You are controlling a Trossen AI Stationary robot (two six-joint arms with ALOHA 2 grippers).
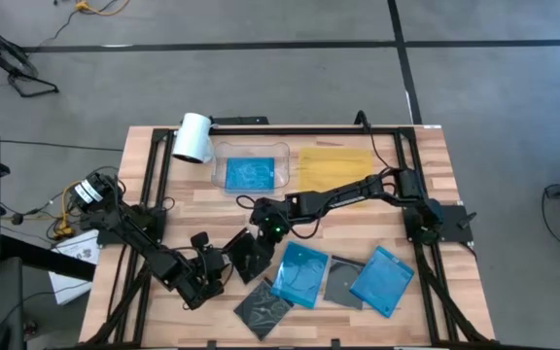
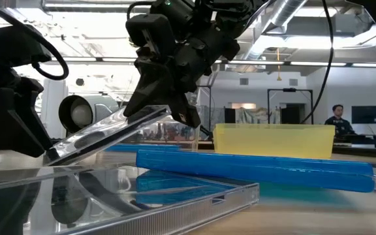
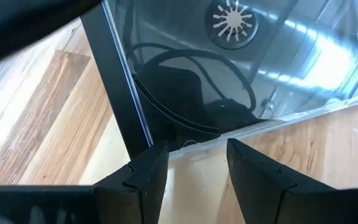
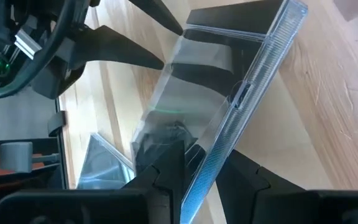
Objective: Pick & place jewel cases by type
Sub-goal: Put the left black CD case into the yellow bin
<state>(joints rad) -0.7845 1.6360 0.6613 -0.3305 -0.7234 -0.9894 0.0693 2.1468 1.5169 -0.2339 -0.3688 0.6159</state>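
Already one bright translucent blue jewel case (image 1: 249,174) lies in the clear rectangular plastic tray (image 1: 282,156) at upper centre of the high view, while the flat yellow tray (image 1: 335,162) just right of it looks bare. So sorting seems barely begun: five cases remain on the wooden table (image 1: 416,165).

Two more blue square cases (image 1: 299,273) (image 1: 383,280) sit in the lower centre-right, with a grey-clear case (image 1: 342,283) between them, partly covered. Another grey-clear case with a dark disc (image 1: 263,307) lies at lower centre.

The case in hand is a grey-clear square jewel case (image 2: 103,137), thin, glossy and see-through, with a ribbed spine and a dark disc tray showing a white hub. It tilts steeply, one edge lifted, the low edge near the table.

The right gripper (image 1: 258,236) is clenched on its raised edge, at frame centre. The left gripper (image 1: 206,260), lower left, has its fingers (image 3: 143,174) parted just beside the case's low edge, gripping nothing.
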